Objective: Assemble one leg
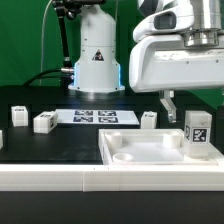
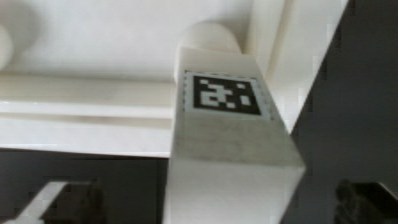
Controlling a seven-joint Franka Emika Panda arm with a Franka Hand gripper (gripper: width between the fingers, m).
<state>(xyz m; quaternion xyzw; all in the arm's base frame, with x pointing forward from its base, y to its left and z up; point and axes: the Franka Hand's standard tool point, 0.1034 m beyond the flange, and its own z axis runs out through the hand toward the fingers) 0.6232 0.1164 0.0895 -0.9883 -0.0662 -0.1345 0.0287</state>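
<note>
table [image 1: 60, 140]: black | on it: marker board [image 1: 92, 117]; white tray [image 1: 150, 152]; four loose white parts

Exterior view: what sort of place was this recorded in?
Probably a robotics lab bench: a black table carrying a fixed marker board, a green backdrop behind the arm's white base, and tagged white furniture parts such as the leg.

The leg [image 1: 196, 136] is white. Its face carries a square tag in a black-and-white block pattern. The tray [image 1: 125, 160] is plain white. The worktop [image 1: 30, 142] is black. The marker board [image 1: 95, 117] is white with black-and-white square tags. The backdrop [image 1: 20, 40] is green. The robot base [image 1: 97, 55] is white, with a blue glow low down.
</note>
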